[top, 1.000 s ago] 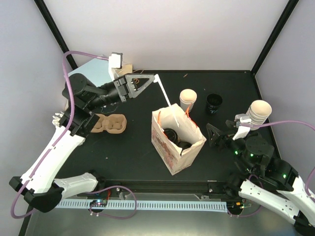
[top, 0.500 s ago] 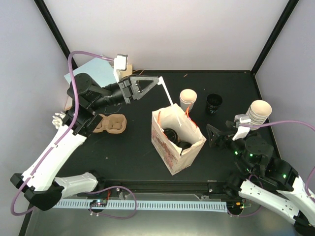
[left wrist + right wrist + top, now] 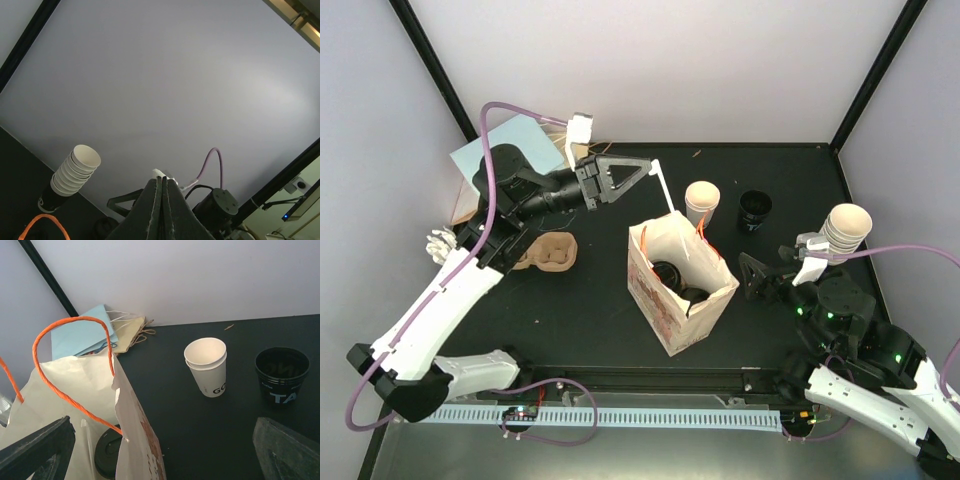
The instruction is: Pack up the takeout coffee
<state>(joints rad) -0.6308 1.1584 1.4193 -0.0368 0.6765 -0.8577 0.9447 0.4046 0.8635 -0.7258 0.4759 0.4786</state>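
the left arm point(image 3: 460, 280) has swung to the right and a little farther back since a second ago. its elbow now sits higher against the far left corner, and more of the blue paper bag point(image 3: 517, 148) lying there shows behind it. the left tool point(image 3: 648, 168) has travelled with it and now hangs just beyond the far left corner of the printed paper bag point(image 3: 672, 325), closer than it was. the jaws are pressed flat together, pinching a thin white stick point(image 3: 665, 192) that slants down toward the bag's open mouth. from above the stick looks shorter than it did.

nothing else has shifted. the right arm point(image 3: 865, 350) sits where it was, and the right tool point(image 3: 748, 277) stands wide open with nothing in it, near the bag's right side and aimed at it. the brown pulp tray point(image 3: 555, 250) lies on the dark surface point(image 3: 570, 320) to the left of the bag, its left end under the left arm.

the takeout coffee point(image 3: 669, 272) is inside the bag, which stands in the middle of the surface. two cups stand upright in there, long axis vertical, tops facing the ceiling. only their round black lids point(image 3: 693, 293) show, one toward the far left and one toward the near right, close together. the bag's walls hide the cup bodies.
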